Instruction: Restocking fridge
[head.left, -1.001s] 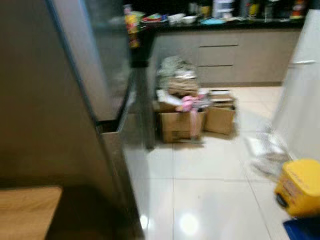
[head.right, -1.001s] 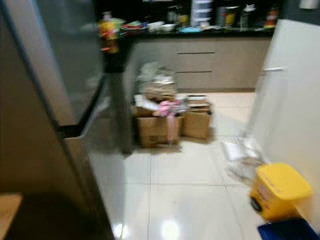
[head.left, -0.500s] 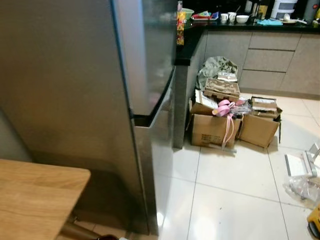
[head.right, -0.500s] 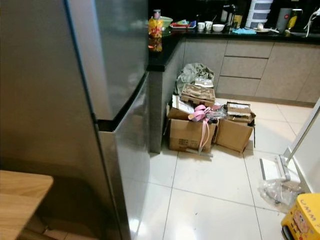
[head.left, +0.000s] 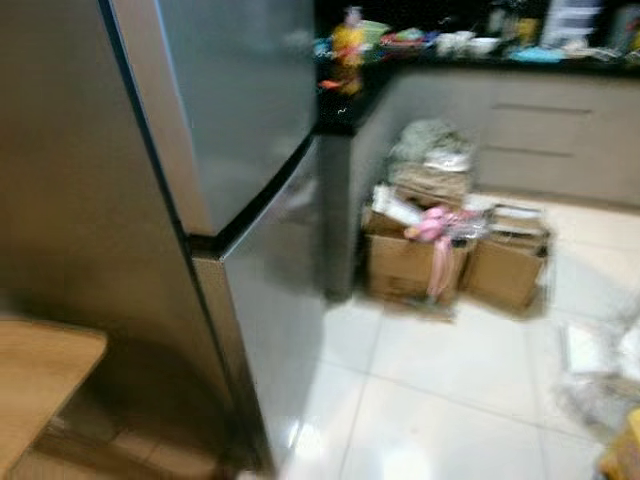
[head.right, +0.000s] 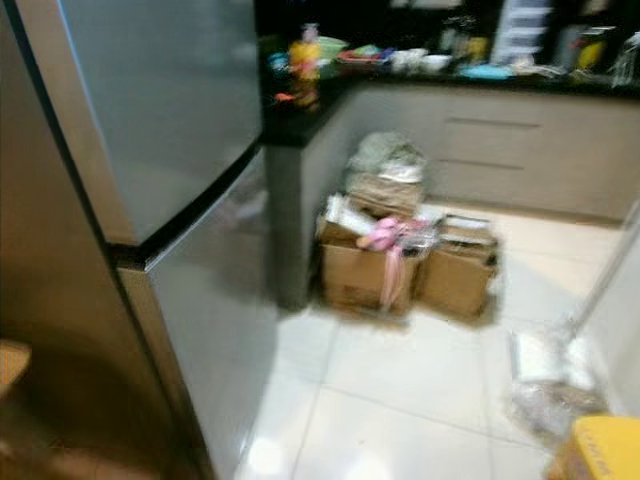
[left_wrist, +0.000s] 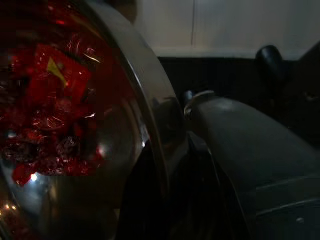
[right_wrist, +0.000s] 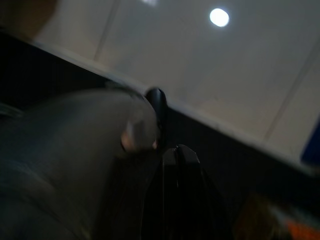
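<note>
Head views blurred now, sharp half a second back; framing has swung so the fridge (head.left: 200, 200) takes up more of our view, so we judge we're turning or stepping toward it, doors shut, approach step, nothing stocked yet; nearest, left wrist view: steel bowl (left_wrist: 100, 150) of red wrapped items (left_wrist: 45, 100) right against the left gripper (left_wrist: 185, 165), looks carried on its rim, though we cannot tell how far the fingers are apart; right gripper (right_wrist: 167, 150) dark and smeared over pale floor, finger gap not readable, nothing clearly held; beside the fridge, a wooden table corner (head.left: 40, 380); glossy white tile floor (head.left: 450, 380) in front of it; past the fridge, cardboard boxes (head.left: 440, 260) full of clutter; beyond them a dark counter (head.left: 420, 55) with a yellow bottle (head.left: 347, 40) and dishes; yellow container (head.right: 600, 450) on the floor well apart from the fridge.
</note>
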